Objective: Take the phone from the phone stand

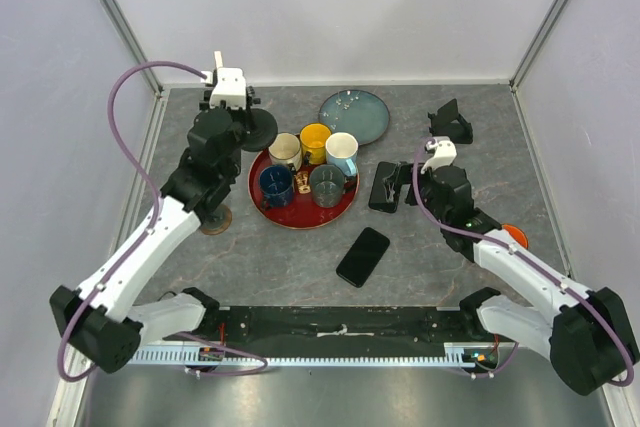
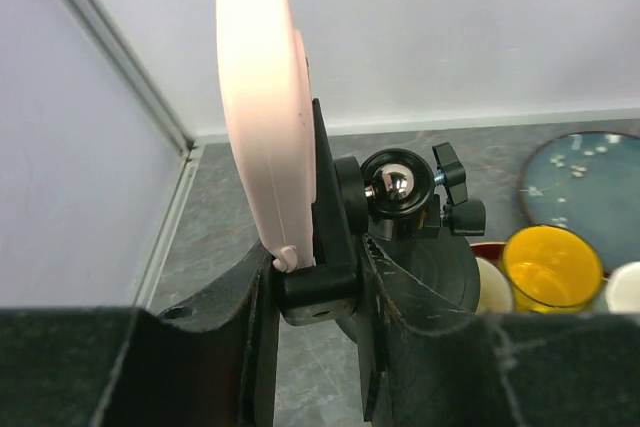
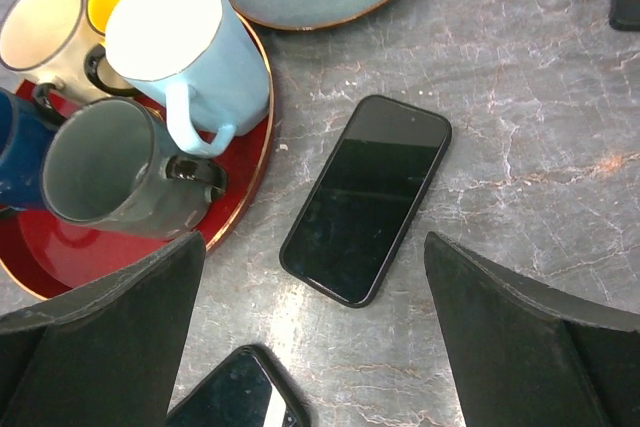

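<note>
Pink phone and phone stand are clenched together in my left fingers; right fingers hang released. The stand is off the table.

No writing can be read in any view.
The black phone on the surface shows a dark, blank screen, as does the second phone below it. The pink phone in the phone stand shows a plain edge, and the light-blue mug bare glaze.
</note>
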